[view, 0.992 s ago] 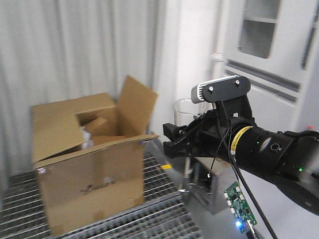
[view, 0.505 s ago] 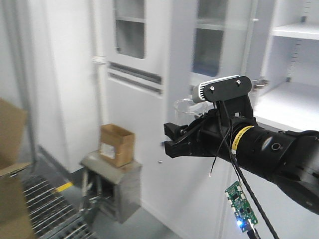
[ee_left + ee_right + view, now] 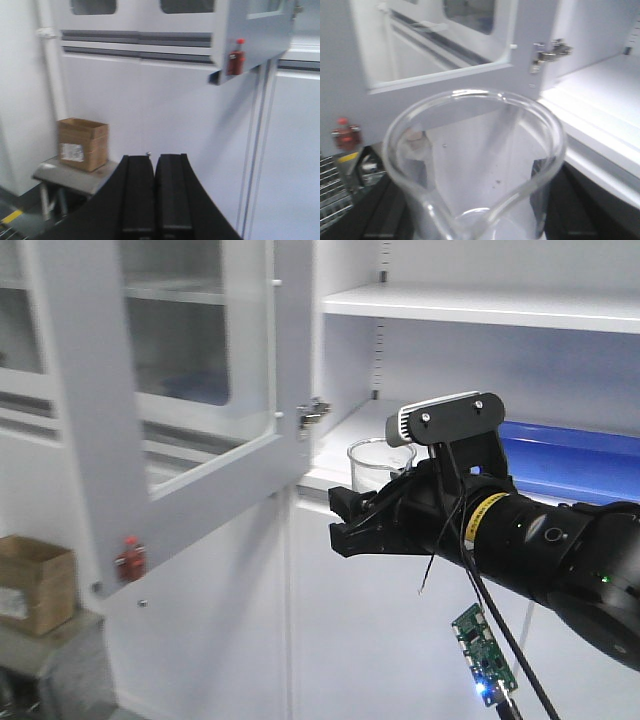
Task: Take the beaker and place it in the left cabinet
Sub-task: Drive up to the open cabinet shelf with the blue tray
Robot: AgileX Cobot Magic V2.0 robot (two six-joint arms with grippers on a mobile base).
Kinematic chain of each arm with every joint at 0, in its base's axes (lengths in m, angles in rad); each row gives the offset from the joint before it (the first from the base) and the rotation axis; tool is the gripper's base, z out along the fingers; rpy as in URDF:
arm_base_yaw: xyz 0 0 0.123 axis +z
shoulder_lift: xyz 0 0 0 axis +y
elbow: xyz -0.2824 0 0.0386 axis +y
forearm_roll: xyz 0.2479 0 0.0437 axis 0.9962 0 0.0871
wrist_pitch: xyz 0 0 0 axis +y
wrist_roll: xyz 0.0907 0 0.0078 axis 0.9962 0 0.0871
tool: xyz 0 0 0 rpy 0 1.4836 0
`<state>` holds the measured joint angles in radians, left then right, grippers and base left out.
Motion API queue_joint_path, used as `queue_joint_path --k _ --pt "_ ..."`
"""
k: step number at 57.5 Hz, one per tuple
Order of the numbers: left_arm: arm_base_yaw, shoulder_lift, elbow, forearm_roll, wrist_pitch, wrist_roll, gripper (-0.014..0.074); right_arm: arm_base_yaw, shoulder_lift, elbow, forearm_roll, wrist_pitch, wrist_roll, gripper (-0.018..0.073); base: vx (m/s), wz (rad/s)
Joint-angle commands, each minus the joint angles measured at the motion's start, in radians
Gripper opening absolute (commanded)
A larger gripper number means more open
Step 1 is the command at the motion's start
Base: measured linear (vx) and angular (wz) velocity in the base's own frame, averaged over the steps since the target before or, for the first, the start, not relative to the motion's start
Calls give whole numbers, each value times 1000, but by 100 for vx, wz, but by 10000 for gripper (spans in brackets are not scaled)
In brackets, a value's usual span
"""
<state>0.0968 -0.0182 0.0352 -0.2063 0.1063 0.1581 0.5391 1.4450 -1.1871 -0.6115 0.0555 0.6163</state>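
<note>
The beaker (image 3: 380,464) is held upright between the fingers (image 3: 572,207) of the right gripper (image 3: 350,518), just before the open left cabinet (image 3: 292,360), near its lower shelf (image 3: 335,455). Half a second earlier closed white panels were faced instead. The cardboard box (image 3: 35,580), then mid-view, is now seen low at far left. The fingers of the left gripper (image 3: 154,192) are pressed together.

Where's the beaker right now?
Front view, centre: the beaker sits in the right gripper, before the shelf of the left cabinet, right of its glass door.
</note>
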Motion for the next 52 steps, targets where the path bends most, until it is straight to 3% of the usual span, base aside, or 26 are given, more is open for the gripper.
queue_joint_path --k 1,32,52 --pt "-3 -10 -18 -5 -88 -2 -6 -3 -42 -34 -7 -67 -5 177 14 -52" --pt "-3 -10 -18 -5 -88 -2 -6 -3 -42 -34 -7 -67 -5 177 12 -47" --pt "-3 -10 -18 -5 -88 -2 -6 -3 -42 -34 -7 -67 -5 177 12 -22"
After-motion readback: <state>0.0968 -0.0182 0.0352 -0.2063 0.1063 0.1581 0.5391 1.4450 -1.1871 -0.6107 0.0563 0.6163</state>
